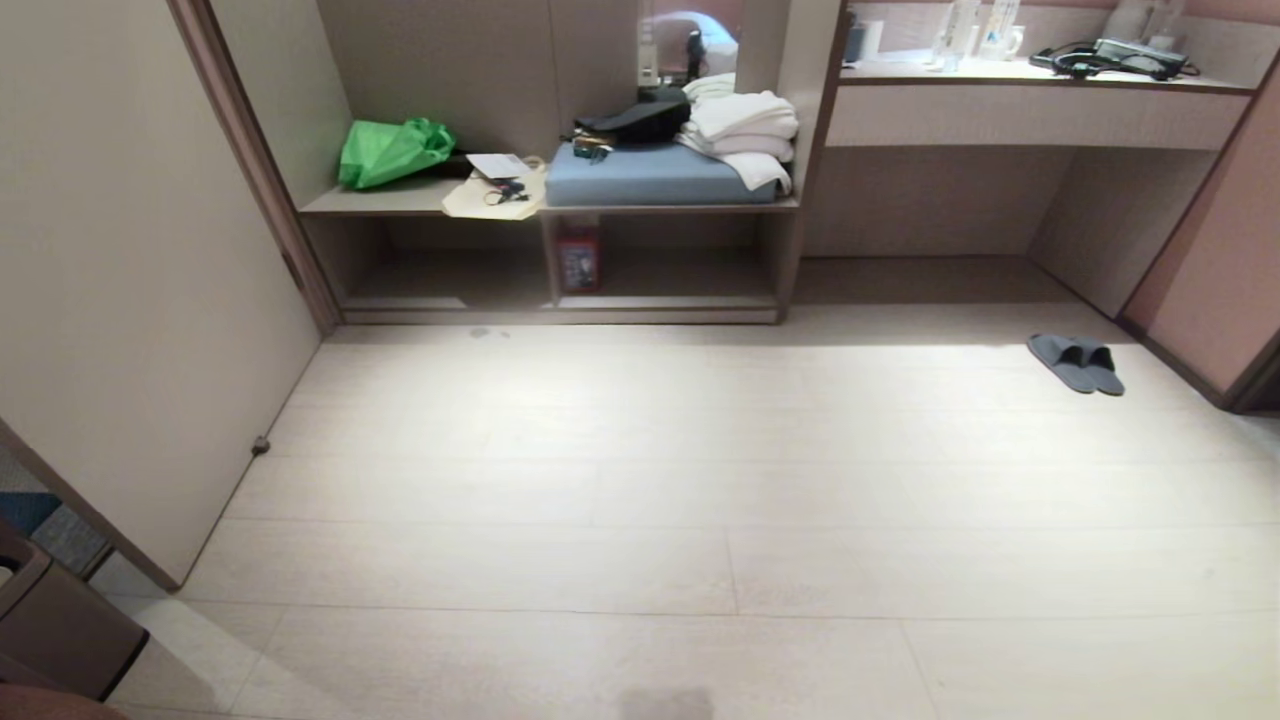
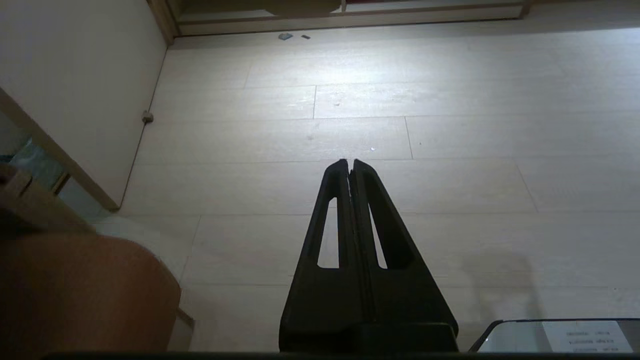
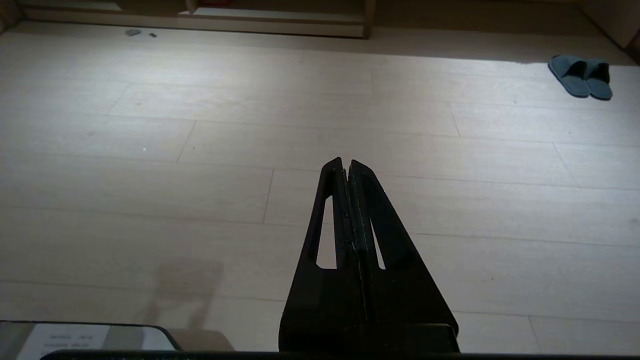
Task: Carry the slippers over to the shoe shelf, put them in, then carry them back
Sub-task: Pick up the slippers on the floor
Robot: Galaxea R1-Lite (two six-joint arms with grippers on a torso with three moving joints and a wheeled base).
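Shoe shelf (image 1: 560, 285) far left-centre against the wall: two cubbies, one red box (image 1: 579, 262) at the divider. Left claw (image 2: 350, 165) pressed together, empty, over bare floor; no slippers in its view. Right claw (image 3: 346, 166) likewise together, empty. Slippers (image 1: 1076, 362): two, side by side touching, on the floor far right, well ahead and right of the right claw, long axes running diagonally. Right arm nearer.

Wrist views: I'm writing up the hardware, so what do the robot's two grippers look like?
The left gripper and right gripper look alike: matte black, each with two long fingers tapering from a wide base to a narrow tip. Each finger has one elongated slot cut through it. No cables or markings show.
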